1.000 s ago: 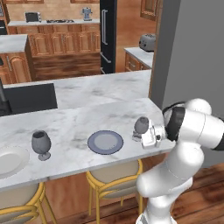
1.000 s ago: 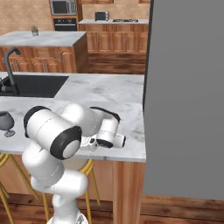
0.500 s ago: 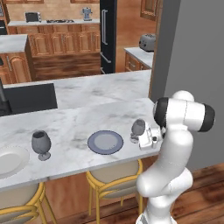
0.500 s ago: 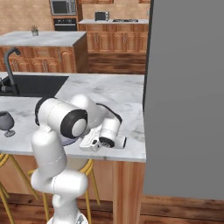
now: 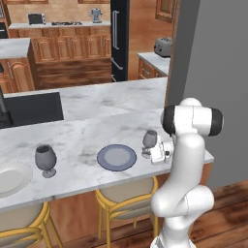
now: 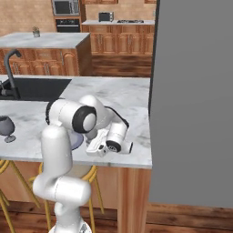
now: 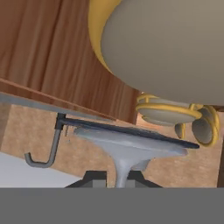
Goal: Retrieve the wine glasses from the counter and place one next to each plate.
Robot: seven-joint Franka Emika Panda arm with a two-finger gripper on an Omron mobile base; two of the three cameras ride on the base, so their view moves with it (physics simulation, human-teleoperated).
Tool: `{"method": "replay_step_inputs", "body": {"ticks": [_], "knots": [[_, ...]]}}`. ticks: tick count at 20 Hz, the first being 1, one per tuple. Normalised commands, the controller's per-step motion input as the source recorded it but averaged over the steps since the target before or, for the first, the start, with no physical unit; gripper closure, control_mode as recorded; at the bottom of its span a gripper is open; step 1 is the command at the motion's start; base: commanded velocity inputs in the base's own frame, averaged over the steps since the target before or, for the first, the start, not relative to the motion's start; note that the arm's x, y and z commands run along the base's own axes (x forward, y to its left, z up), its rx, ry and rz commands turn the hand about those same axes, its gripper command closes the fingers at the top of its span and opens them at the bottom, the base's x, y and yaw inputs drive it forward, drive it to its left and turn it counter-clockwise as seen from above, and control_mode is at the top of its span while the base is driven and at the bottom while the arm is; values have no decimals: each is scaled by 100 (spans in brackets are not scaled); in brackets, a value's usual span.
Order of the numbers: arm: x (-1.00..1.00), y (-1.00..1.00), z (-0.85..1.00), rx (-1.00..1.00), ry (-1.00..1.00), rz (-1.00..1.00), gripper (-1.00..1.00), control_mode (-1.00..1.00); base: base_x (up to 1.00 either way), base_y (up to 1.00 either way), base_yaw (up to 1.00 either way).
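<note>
Grey glass, the paler slimmer wine glass (image 5: 149, 141), is held leaning slightly at the marble bar top (image 5: 97, 126), just to the right of the blue-grey plate (image 5: 116, 157) and near the bar's right end. The gripper (image 5: 156, 154) sits low beside it, at the stem, and in the hand view the stem (image 7: 123, 168) rises right between the two dark finger tips (image 7: 95, 177) with the round foot spread out above it (the hand is rolled, so that view looks topsy-turvy). The jaws are nearly pressed together, pinching that thin stem.

Further left, the darker, wider wine glass (image 5: 45, 159) already stands next to the white plate (image 5: 11, 177), so that pairing looks done. Yellow stools (image 5: 127, 201) tuck under the bar's edge.

My read: this is the last step, the second glass being set down by its plate and about to be let go. What's wanted next is setting it upright, then a gentle parting of the jaws, then a clean draw back away from the stem, without nudging the bowl or tipping the glass toward the plate.
</note>
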Motion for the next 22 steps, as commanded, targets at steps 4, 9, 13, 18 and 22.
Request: {"method": "replay_step_inputs", "body": {"ticks": [4,9,13,18,22], "knots": [[28,2,-11,0,0,0,100,-100,0,0,0],[4,1,-15,0,0,2,-100,-100,0,0,0],[0,0,-5,0,0,2,-100,-100,0,0,0],[0,-1,0,0,0,0,-100,-100,0,0,0],[0,-12,0,0,0,0,-100,-100,0,0,0]]}}
